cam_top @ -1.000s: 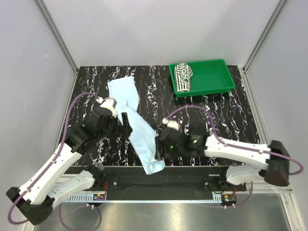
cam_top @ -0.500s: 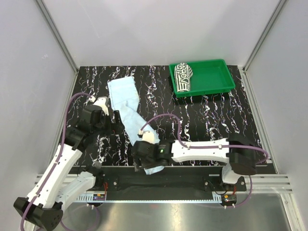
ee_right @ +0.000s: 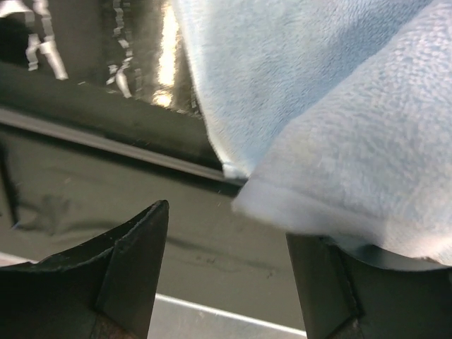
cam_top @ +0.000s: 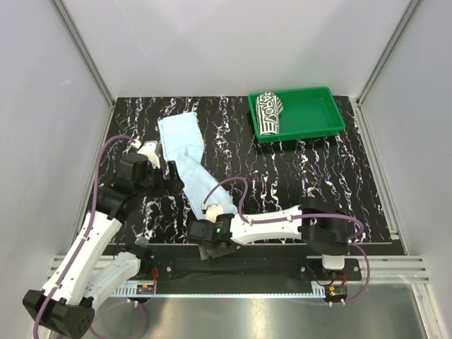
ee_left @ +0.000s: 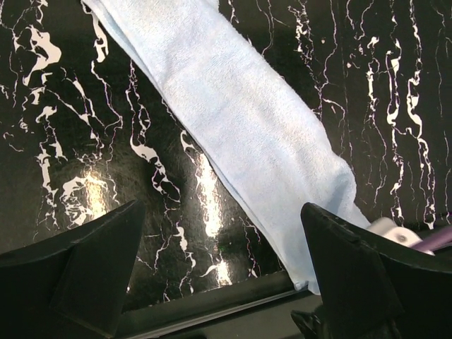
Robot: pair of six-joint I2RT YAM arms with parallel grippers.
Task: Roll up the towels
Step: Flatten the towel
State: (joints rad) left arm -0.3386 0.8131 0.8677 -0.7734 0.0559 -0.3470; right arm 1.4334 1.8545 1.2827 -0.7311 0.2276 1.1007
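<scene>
Pale blue and soft, the plain cloth towel (cam_top: 189, 152) lay flat in a long diagonal strip across the black, white-veined marble-patterned table (cam_top: 304, 169), its near end reaching the table's front edge. The right gripper (ee_right: 226, 222) sat at that near end with its fingers spread apart, the towel's folded corner draped over one finger and nothing clamped. The left gripper (ee_left: 220, 207) hovered over the strip's left edge, jaws wide open and empty. Well apart, the black-and-white patterned towel (cam_top: 268, 111) lay rolled at the left end of the green plastic tray (cam_top: 318, 116).
</scene>
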